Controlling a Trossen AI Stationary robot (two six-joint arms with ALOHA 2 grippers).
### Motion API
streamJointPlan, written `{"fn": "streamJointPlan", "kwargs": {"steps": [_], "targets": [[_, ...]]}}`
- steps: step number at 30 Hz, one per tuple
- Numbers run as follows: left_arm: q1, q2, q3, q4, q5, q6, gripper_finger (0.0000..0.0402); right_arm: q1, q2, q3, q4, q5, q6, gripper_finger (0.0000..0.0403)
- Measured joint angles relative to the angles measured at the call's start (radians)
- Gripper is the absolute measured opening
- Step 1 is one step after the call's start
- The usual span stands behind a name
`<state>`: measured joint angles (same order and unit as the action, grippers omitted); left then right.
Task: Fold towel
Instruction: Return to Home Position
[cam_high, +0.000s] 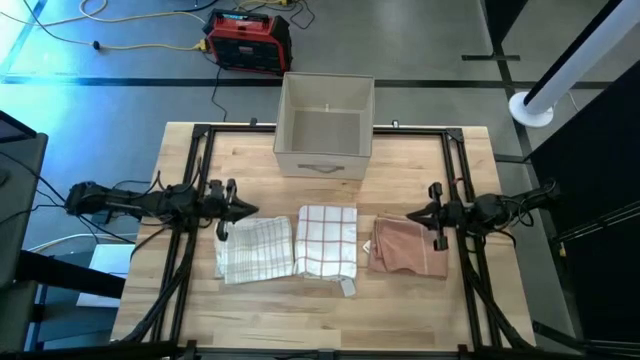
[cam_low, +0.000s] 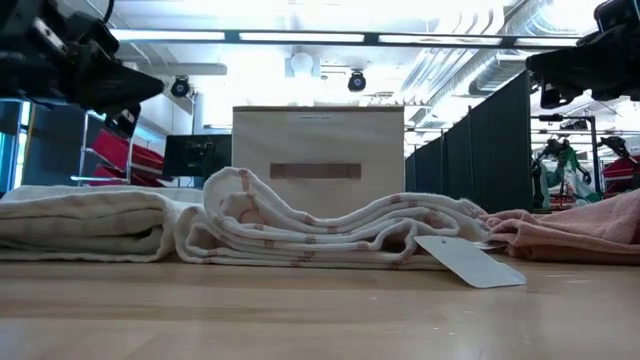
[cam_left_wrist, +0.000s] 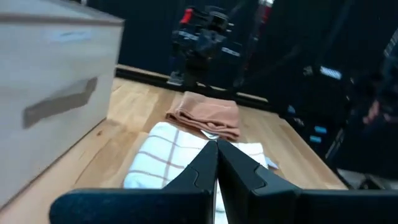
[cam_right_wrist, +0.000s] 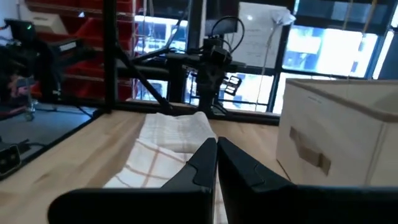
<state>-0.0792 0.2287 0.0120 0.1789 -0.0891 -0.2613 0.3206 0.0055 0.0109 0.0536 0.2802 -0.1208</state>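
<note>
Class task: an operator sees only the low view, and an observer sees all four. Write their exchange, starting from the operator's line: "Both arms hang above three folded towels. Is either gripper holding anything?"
Observer: No. Each wrist view shows its fingers pressed together with nothing between them: the left gripper and the right gripper are shut and empty.
Operator: Is anything inside the box behind the towels?
Observer: The high view looks down into the open-topped box, and nothing shows inside.
Operator: Which towel lies by which arm?
Observer: From above, the brown towel lies by the right arm, the pale plaid towel by the left arm, and the red-checked towel between them.
</note>
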Motion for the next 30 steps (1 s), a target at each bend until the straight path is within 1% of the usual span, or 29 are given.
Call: {"fn": "streamJointPlan", "kwargs": {"steps": [3, 7, 13, 17, 20, 24, 28, 30], "targets": [[0.032, 0.0, 0.0, -0.001, 0.0, -0.008, 0.0, 0.0, 0.0, 0.0, 0.003, 0.031, 0.016, 0.0], [0.041, 0.0, 0.0, -0.002, 0.061, 0.088, 0.0, 0.0, -0.001, 0.0, 0.003, 0.033, 0.013, 0.0], [0.041, -0.007, 0.0, -0.002, 0.066, 0.11, 0.0, 0.0, -0.001, 0.0, 0.002, 0.027, 0.017, 0.0], [0.04, -0.062, 0.0, -0.013, 0.096, 0.138, 0.0, 0.0, 0.0, 0.0, 0.001, 0.023, 0.028, 0.0], [0.04, -0.127, 0.002, -0.083, 0.122, 0.141, 0.0, 0.0, 0.0, 0.0, 0.0, 0.021, 0.034, 0.0], [0.04, -0.22, 0.002, -0.176, 0.086, 0.123, 0.0, 0.0, 0.0, 0.0, -0.001, 0.016, 0.064, 0.0], [0.04, -0.22, 0.002, -0.139, 0.054, 0.115, 0.0, 0.0, 0.001, 0.0, -0.001, 0.015, 0.103, 0.0], [0.04, -0.22, 0.003, -0.154, 0.05, 0.108, 0.0, 0.0, 0.001, 0.001, -0.001, 0.015, 0.104, 0.0]]}}
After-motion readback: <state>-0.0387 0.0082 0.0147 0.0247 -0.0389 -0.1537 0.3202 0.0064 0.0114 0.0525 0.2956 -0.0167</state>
